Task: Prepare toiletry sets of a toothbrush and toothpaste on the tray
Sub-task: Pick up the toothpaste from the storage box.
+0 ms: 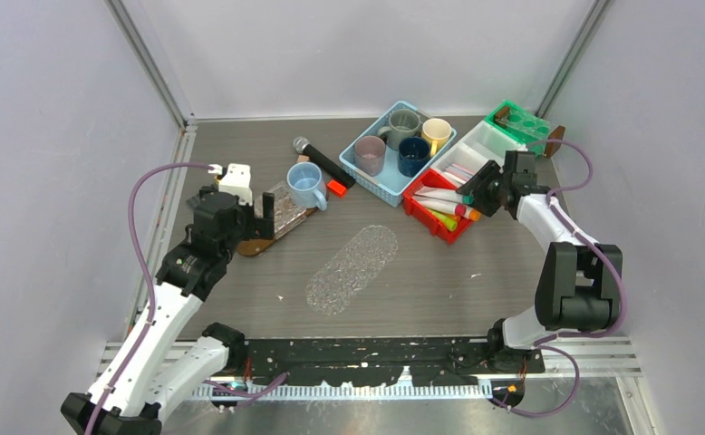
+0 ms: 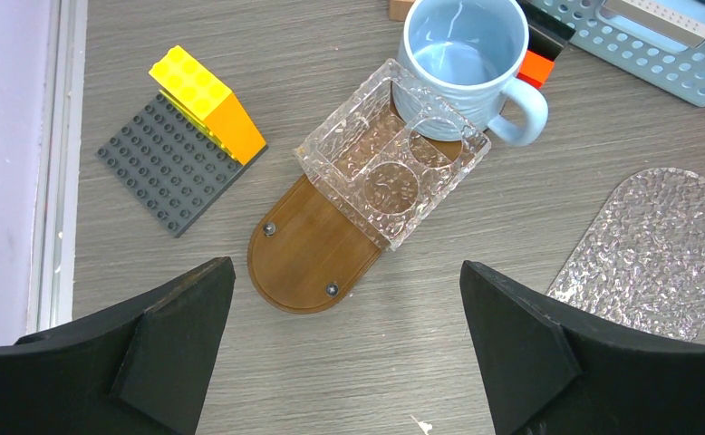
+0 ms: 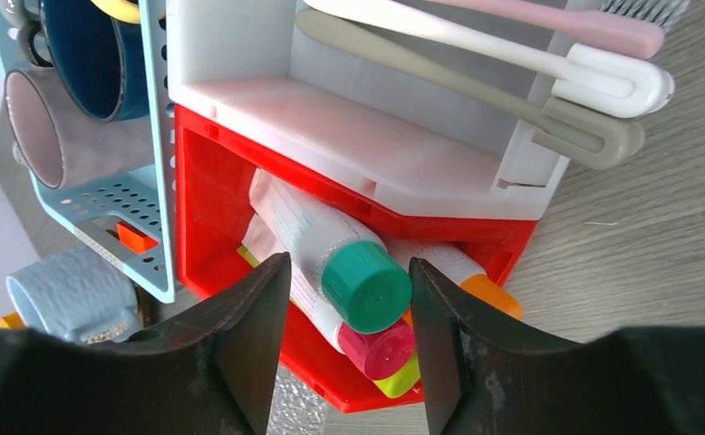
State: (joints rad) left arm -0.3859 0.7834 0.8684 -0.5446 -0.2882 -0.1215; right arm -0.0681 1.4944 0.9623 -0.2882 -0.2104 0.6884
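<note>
In the lower centre of the right wrist view, the right gripper (image 3: 347, 265) stands half-narrowed either side of the green-capped toothpaste tube (image 3: 317, 237), which lies atop other tubes in the red bin (image 3: 206, 181); a sliver of gap shows at the left jaw. The tube is probably light, soft and slick, so it seems best pinched at the hard cap or shoulder. No lettering on it is legible, and the left gripper (image 2: 345, 265) hangs wide open.

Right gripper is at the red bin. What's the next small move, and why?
Probably close the right gripper on the green-capped toothpaste tube. Its jaws already straddle the cap at the red bin, but a sliver of gap shows on one side, so there is no firm grip yet. The tube lies on top of the others, so it should lift out freely afterwards.
</note>
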